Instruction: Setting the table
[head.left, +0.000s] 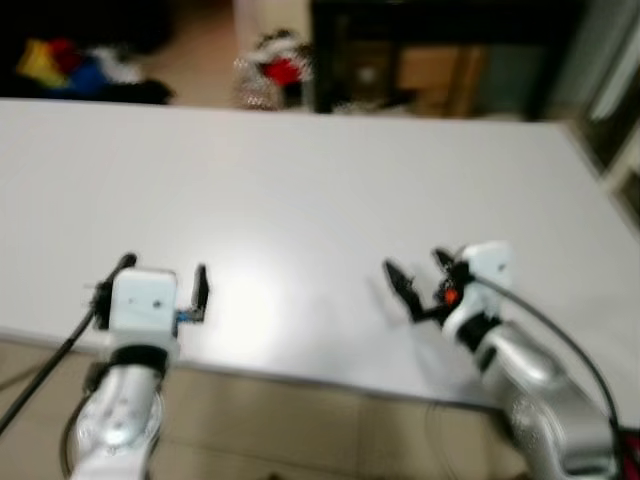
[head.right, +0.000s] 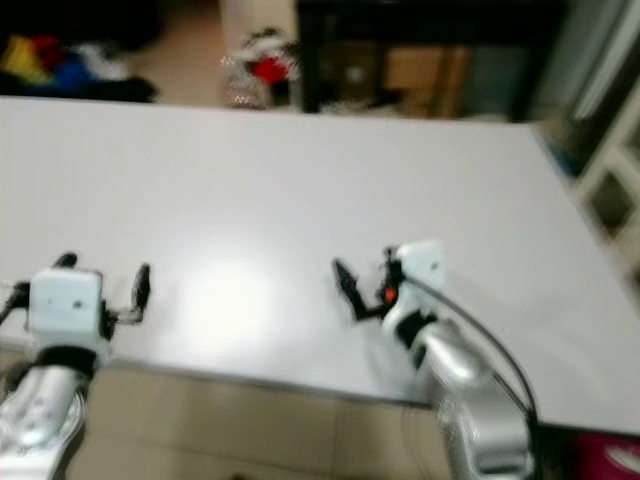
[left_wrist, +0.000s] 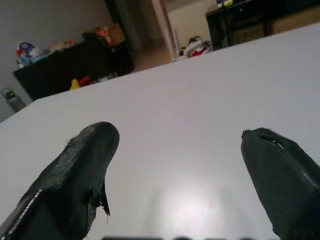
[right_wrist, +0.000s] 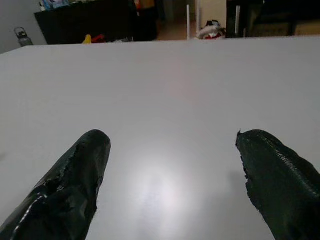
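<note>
Both silver arms reach over the near edge of the plain white tabletop (head.left: 320, 180). Left end effector (head.left: 165, 285) and right end effector (head.left: 415, 280) hover with fingers apart, holding nothing. No tableware lies ahead of them, so I judge fetching it comes next.

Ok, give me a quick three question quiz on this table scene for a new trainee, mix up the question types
1. True or false: the left hand holds a plate.
2. Both hands hover over which edge of the white table? A) near edge B) far edge
3. Fill in: the right hand has its fingers ____.

Key: 1 false, its fingers are open with nothing between them. 2 A. 3 open.
</note>
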